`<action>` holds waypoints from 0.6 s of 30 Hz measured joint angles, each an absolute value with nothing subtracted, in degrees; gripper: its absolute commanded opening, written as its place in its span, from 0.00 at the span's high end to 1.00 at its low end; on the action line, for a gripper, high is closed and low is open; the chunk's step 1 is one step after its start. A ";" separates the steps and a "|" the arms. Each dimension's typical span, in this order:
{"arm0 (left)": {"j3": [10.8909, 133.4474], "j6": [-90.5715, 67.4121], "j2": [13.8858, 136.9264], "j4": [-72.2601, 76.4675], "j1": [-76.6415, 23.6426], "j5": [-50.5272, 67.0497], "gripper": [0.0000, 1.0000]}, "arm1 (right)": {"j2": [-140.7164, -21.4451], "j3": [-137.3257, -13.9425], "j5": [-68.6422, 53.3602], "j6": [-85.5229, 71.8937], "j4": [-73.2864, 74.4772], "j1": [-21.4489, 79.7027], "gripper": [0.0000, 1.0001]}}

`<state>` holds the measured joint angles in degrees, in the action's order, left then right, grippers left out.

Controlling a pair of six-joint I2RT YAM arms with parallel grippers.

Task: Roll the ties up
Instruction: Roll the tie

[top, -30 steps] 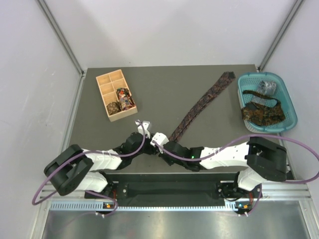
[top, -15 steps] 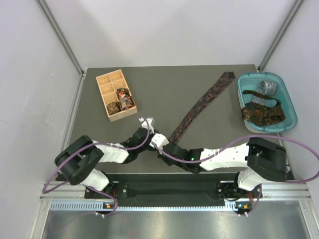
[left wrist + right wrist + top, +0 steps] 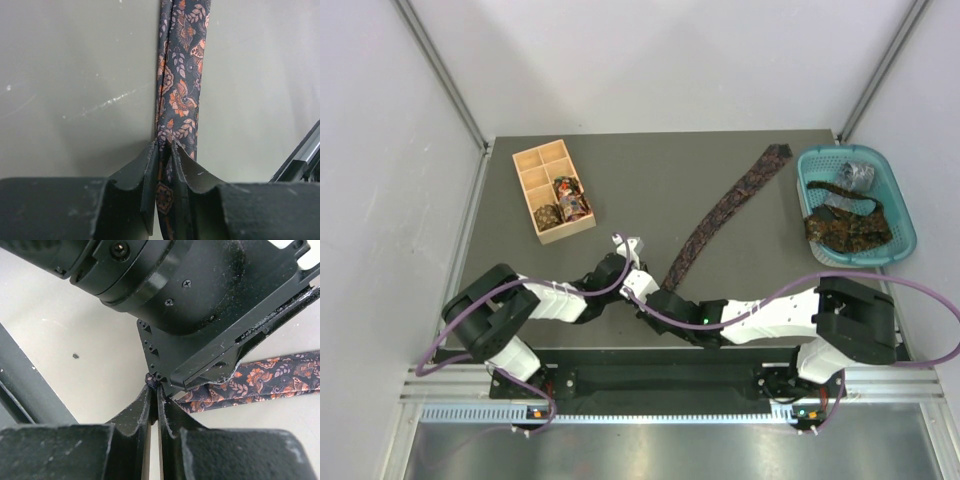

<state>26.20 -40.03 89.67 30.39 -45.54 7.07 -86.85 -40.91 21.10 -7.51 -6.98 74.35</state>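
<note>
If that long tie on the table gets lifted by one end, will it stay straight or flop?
Probably flop: the tie lies flat and thin, like soft cloth. It bunches inside the left gripper, so it is likely light and limp. Lying flat, it seems unlikely to roll by itself.

We look down on a matte dark grey table top (image 3: 640, 185) that fills the middle of the top view. In the left wrist view it carries faint pale scratches (image 3: 100, 105). Plain pale grey walls (image 3: 650, 60) close it in at the top, left and right. Two slim aluminium posts (image 3: 442, 75) slant down from the upper corners. Along the bottom edge we see a white slotted rail (image 3: 460, 412) and, below it, a brushed metal panel (image 3: 670, 455). The light is soft and even.
</note>
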 measured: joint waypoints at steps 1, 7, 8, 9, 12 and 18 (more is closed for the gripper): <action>26.41 -39.86 89.80 30.20 -45.54 7.27 0.78 | -86.85 -40.91 21.30 -7.51 -6.92 74.37 0.95; 27.03 -38.96 89.89 29.17 -45.56 7.46 0.77 | -86.85 -40.88 22.20 -8.03 -6.79 74.52 1.00; 27.22 -38.81 89.86 28.80 -45.56 7.42 0.77 | -86.85 -40.88 22.28 -8.19 -6.81 74.52 1.00; 27.38 -38.72 89.84 28.47 -45.56 7.35 0.77 | -86.83 -40.86 22.37 -8.36 -6.81 74.52 1.00; 28.40 -38.04 89.73 26.57 -45.58 7.03 0.76 | -86.24 -40.27 22.31 -9.04 -7.29 74.32 1.00; 29.43 -36.86 89.08 23.44 -43.79 7.29 0.76 | -83.77 -38.11 17.78 -10.66 -8.75 71.55 1.00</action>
<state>29.43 -36.86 89.08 23.44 -43.79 7.29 -83.77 -38.11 17.78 -10.66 -8.75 71.55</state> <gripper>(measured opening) 0.242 0.015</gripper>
